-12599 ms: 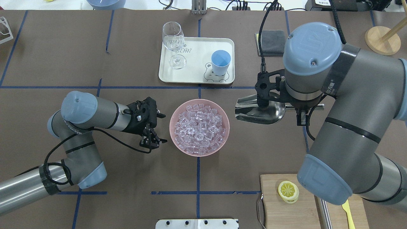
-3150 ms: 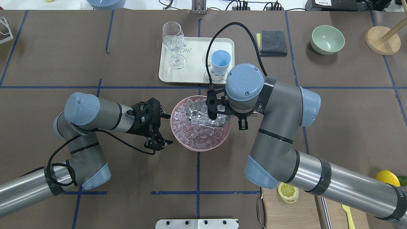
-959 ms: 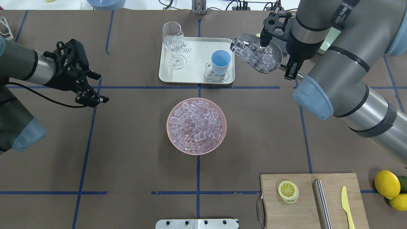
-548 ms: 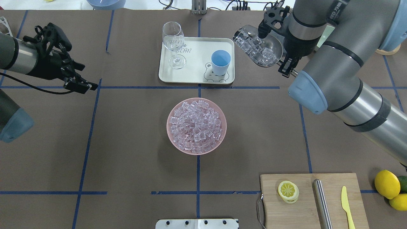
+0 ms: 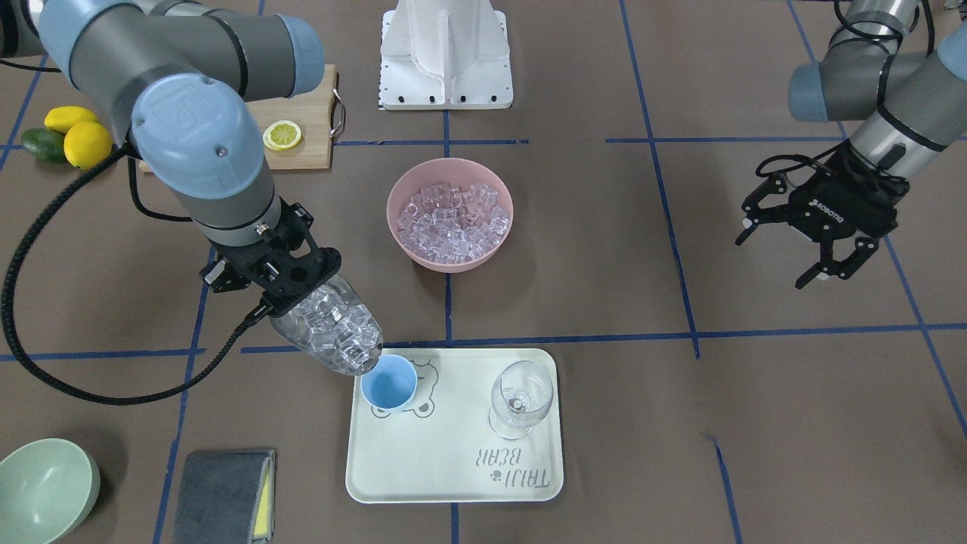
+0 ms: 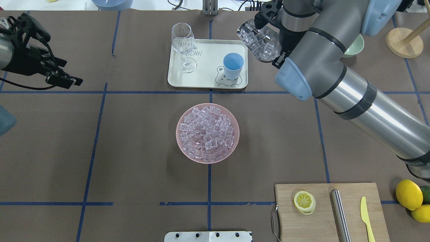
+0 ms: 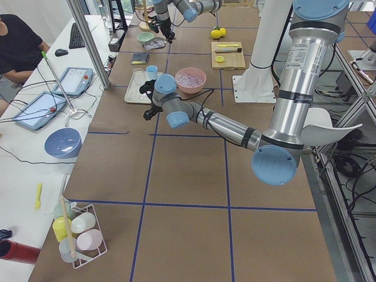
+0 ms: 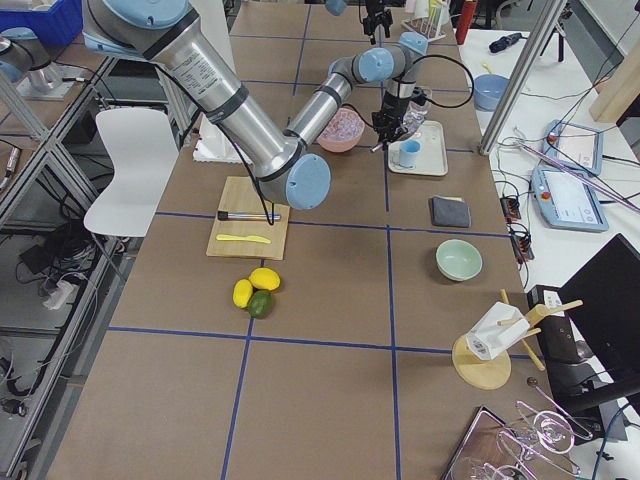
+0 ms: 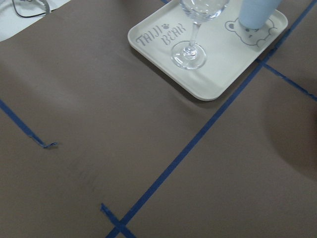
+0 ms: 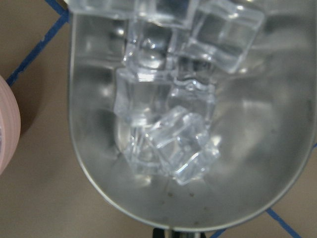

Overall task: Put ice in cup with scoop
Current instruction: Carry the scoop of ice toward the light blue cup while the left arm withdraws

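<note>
My right gripper [image 6: 278, 59] is shut on the silver scoop's handle. The scoop [image 5: 332, 332] is loaded with ice cubes [image 10: 168, 129] and tilts down, its mouth just beside and above the rim of the light-blue cup [image 5: 388, 384]. The cup stands upright on the cream tray [image 5: 453, 476], and its inside shows only blue. More ice [image 5: 451, 215] fills the pink bowl [image 5: 400, 234] at the table's middle. My left gripper [image 5: 786, 261] is open and empty, far off to the side above bare table.
A clear stemmed glass [image 5: 521, 397] stands on the tray next to the cup. A green bowl [image 5: 45, 483] and grey cloth [image 5: 223, 483] lie beyond the scoop. A cutting board [image 6: 322, 218] holds a lemon slice, a steel cylinder and a yellow knife; lemons [image 6: 408, 194] lie beside it.
My right arm scooped ice from the pink bowl and carried it beside the tray. In the last second the scoop moved closer to the cup. My left gripper withdrew outward and back.
</note>
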### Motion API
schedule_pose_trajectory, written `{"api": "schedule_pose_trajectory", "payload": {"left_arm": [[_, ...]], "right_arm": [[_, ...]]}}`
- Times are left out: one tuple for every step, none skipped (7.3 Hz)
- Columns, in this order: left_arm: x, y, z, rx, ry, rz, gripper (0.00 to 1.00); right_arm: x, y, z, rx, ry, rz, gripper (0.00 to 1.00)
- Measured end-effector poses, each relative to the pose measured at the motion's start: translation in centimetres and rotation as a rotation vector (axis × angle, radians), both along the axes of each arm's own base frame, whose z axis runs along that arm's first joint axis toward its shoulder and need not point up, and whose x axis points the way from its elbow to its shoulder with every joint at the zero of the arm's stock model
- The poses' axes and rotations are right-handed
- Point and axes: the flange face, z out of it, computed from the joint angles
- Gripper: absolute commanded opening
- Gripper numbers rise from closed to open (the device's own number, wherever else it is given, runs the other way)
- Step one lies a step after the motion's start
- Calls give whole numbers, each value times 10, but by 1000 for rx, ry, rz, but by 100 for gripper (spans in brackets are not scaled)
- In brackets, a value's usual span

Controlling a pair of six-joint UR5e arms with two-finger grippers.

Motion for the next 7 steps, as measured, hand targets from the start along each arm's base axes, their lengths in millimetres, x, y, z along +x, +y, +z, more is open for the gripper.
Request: {"api": "schedule_pose_trajectory", "payload": {"left_arm": [[-4, -3, 8, -15, -8, -8, 100], [-6, -4, 13, -23, -14, -10, 100], [-8, -4, 19, -29, -19, -11, 100], [-10, -3, 23, -35, -22, -12, 100], [-12, -3, 27, -41, -26, -13, 100], [-13, -2, 31, -47, -29, -13, 100], [-14, -1, 33, -50, -30, -13, 100]], "right_arm": [[-15, 5, 6, -14, 11, -19, 0], [-30, 12, 11, -19, 25, -40, 0], [-42, 19, 14, -17, 41, -57, 0], [-50, 22, 18, -14, 61, -66, 0], [-54, 22, 21, -16, 79, -68, 0], [-56, 20, 23, -25, 95, -67, 0], [-55, 16, 26, -33, 107, -64, 0]]}}
